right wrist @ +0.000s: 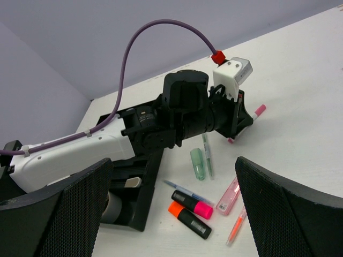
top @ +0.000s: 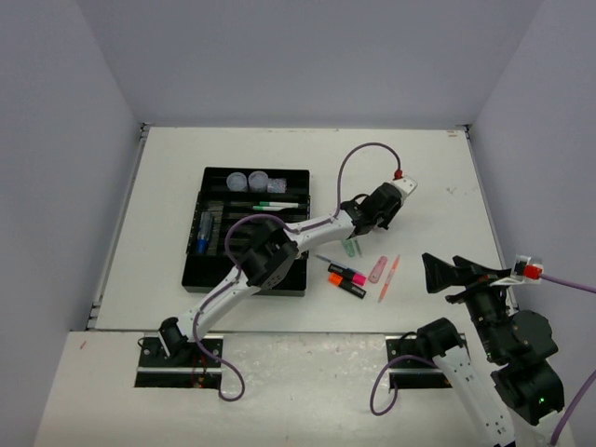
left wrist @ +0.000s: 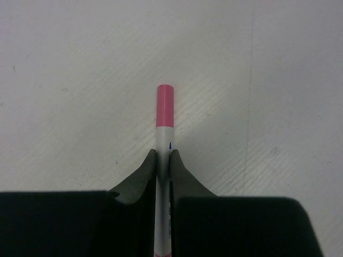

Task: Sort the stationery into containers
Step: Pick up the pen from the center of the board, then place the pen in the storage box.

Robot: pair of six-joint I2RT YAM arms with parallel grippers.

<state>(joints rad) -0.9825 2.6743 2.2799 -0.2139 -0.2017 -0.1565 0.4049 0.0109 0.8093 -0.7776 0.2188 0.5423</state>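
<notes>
Pink-capped pen (left wrist: 164, 107) is sitting clenched in the left hand (left wrist: 163, 156), right of the tray (top: 200, 275), unseen from overhead; right hand (top: 430, 273) is gaping.

The overhead camera looks down from the near edge over the tabletop (top: 419, 168). The left wrist camera stares close down its jaws at a pink-capped pen (left wrist: 164, 107). The right wrist camera faces left from farther off, sharing the left arm (right wrist: 69, 152) and highlighters (right wrist: 192, 203) with the overhead view.
</notes>
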